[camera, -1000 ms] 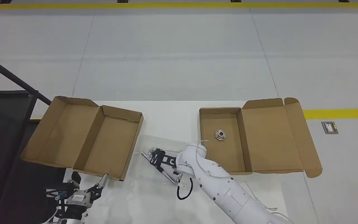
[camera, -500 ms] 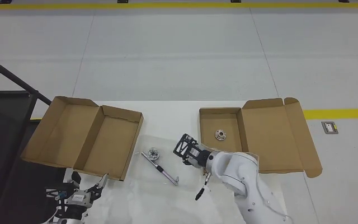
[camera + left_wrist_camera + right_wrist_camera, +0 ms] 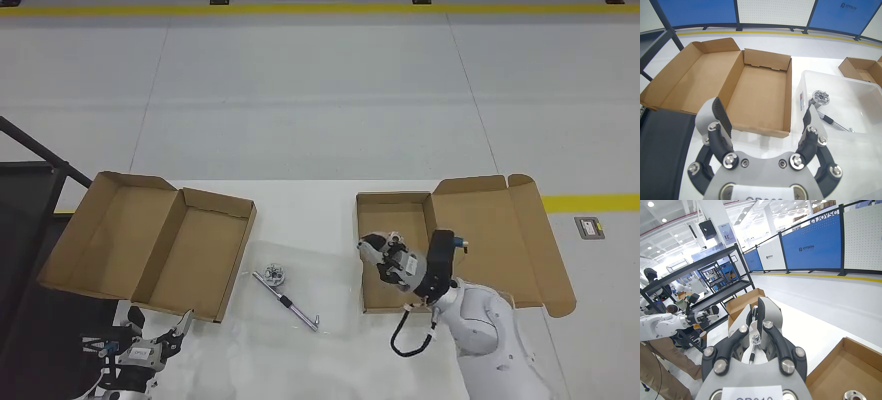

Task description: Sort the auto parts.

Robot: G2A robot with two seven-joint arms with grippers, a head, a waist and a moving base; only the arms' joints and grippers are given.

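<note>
Clamps a threaded bolt (image 3: 754, 311) between the fingers (image 3: 762, 310) of the right gripper (image 3: 755, 307), thread end poking past the tips. Hovers with it over the tray of the right cardboard box (image 3: 385, 215), at 3 o'clock on the bench (image 3: 300, 210), lid flap open toward 3. On that tray's floor, a round flange (image 3: 853, 396), lying flat.

Spreads the fingers (image 3: 721, 115) of the left gripper (image 3: 762, 103) wide apart, low at 7 o'clock, just off the 6 o'clock rim of the left cardboard box (image 3: 757, 94), itself at 9 o'clock.

Between the two boxes, at 6 o'clock, a clear bin (image 3: 840, 80) with a finned hub (image 3: 820, 97) and a metal rod (image 3: 831, 121) with a dark sleeve, hub at one end of the rod.
</note>
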